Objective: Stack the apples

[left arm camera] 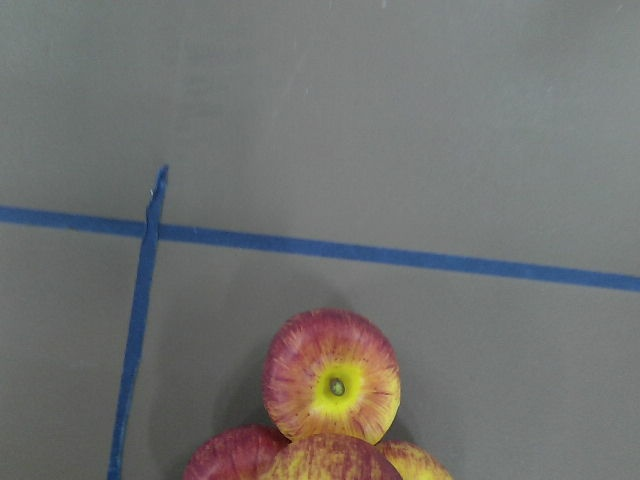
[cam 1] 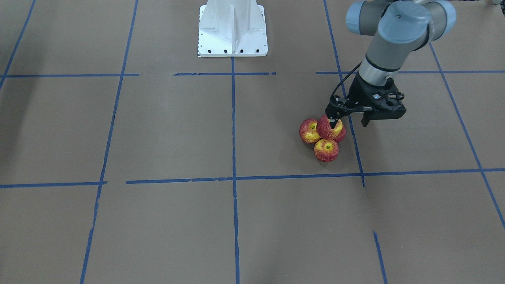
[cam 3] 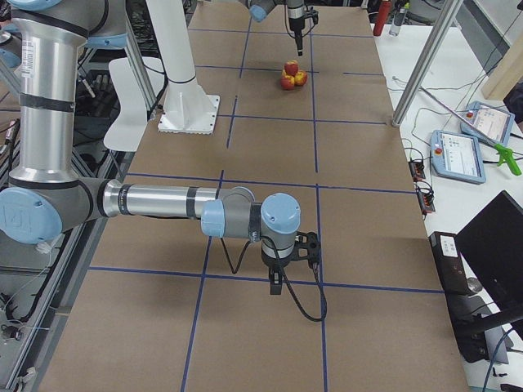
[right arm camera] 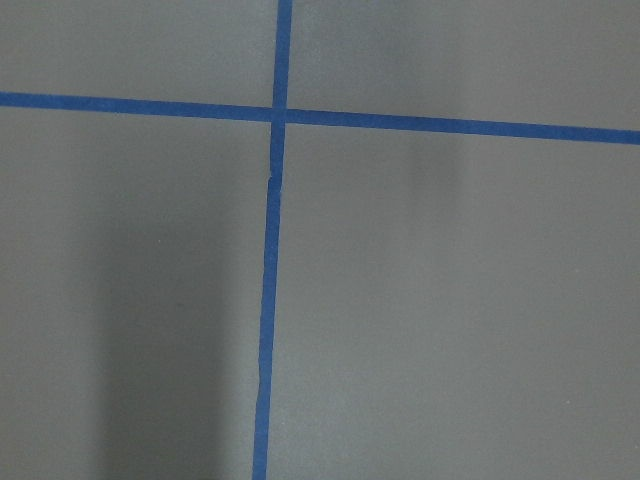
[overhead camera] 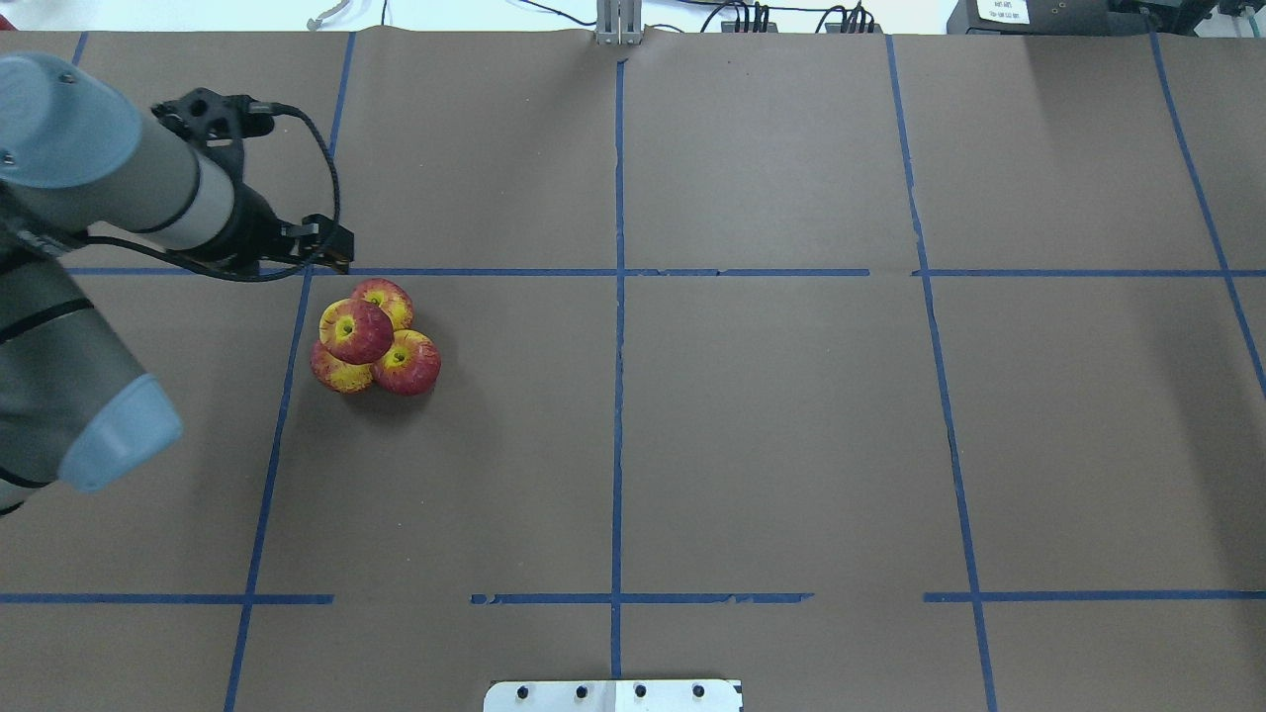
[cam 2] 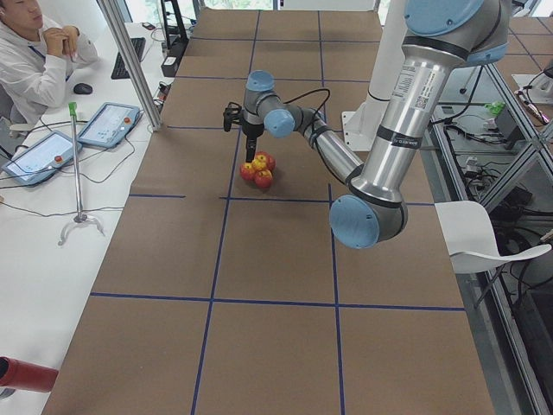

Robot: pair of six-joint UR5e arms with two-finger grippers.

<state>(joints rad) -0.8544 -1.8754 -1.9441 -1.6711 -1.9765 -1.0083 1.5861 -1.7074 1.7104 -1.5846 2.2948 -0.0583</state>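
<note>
The apples are sitting in one tight cluster in the left half of the overhead view, just below a blue tape line. Three are resting on the desk, touching one another, and the top apple is lying across them with its stem dimple up. All four are showing there, so the stack is looking built. What is remaining, as I judge it, is only for the arm to be clearing away without nudging the pile.

The left pincer is hanging beside and above the pile, jaws spread wide with nothing between them. In the front-facing view one finger is overlapping the top apple, but the side views are showing it raised clear.

The right pincer is hovering high over the desk in the lower middle of the right-side view, well apart from the apples. It is wide open.
</note>
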